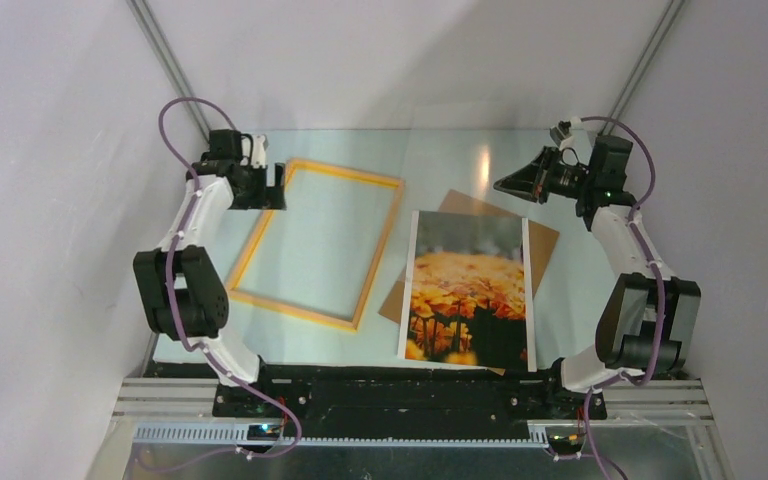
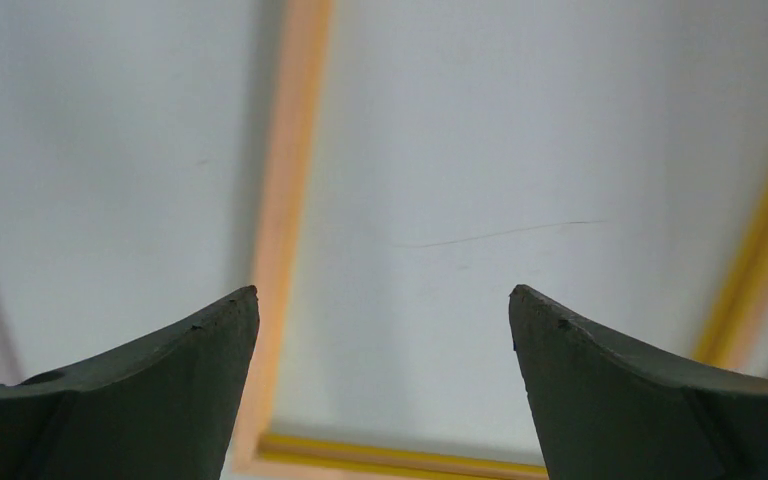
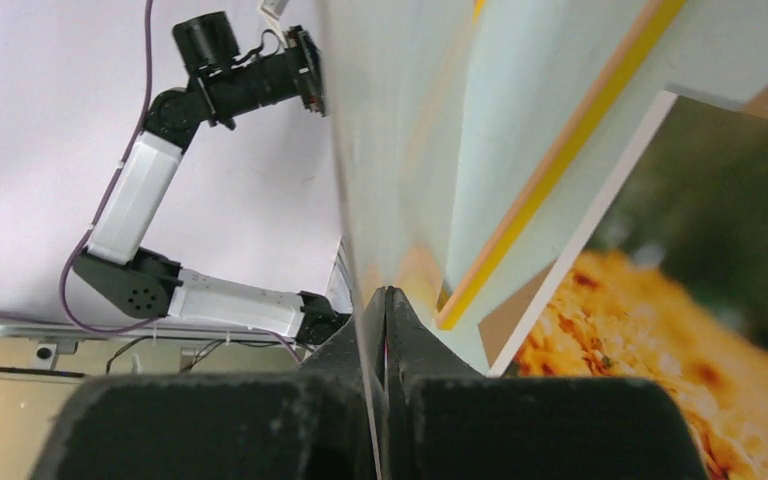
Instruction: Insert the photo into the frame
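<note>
The yellow-orange frame (image 1: 378, 250) lies flat on the table, left of centre. My left gripper (image 1: 280, 187) hangs over its far-left corner, open and empty. In the left wrist view the gripper (image 2: 385, 290) has one frame rail (image 2: 285, 200) running just inside its left finger. The flower photo (image 1: 468, 290) lies face up to the right of the frame. My right gripper (image 1: 500, 187) is raised at the far right. Its fingers (image 3: 387, 292) are shut on the edge of a clear sheet (image 3: 400, 120), through which the frame (image 3: 560, 160) and the photo (image 3: 640, 340) show.
A brown backing board (image 1: 543, 240) lies under the photo, its corners sticking out. The clear sheet (image 1: 460, 165) hovers faintly above the table's far middle. White walls close in on both sides and the back. The left arm (image 3: 140, 190) shows in the right wrist view.
</note>
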You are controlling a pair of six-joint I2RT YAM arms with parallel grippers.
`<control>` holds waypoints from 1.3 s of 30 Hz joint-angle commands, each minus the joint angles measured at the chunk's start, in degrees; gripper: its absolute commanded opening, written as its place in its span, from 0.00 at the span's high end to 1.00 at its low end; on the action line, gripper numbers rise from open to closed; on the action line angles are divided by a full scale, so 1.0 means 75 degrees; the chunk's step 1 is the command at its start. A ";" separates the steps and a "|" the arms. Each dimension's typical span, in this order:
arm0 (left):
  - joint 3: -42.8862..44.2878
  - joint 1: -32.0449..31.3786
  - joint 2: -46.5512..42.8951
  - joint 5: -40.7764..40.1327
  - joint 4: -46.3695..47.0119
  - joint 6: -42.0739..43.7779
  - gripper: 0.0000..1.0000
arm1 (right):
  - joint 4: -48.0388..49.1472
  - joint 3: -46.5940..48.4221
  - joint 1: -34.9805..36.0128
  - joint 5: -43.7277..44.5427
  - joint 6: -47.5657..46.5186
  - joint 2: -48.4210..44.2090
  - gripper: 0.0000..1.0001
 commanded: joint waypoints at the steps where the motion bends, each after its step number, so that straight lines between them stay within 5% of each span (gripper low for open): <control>1: 0.0432 0.0410 0.0390 -0.1918 -0.0422 0.1163 0.00 | 0.1515 0.0397 0.0376 0.0030 0.1184 0.0116 1.00; 13: 0.1253 0.1026 0.1869 -0.1780 -0.0987 0.1497 0.08 | 0.0409 0.0575 0.1036 0.0310 0.0257 0.0157 1.00; 21: 0.1256 0.1047 0.2267 -0.1388 -0.1086 0.1419 0.28 | -0.0148 0.0574 0.1121 0.0434 -0.0190 0.0057 1.00; 39: 0.0784 0.1038 0.2516 -0.0807 -0.1079 0.1475 0.51 | -0.0349 0.0572 0.1141 0.0550 -0.0370 0.0109 1.00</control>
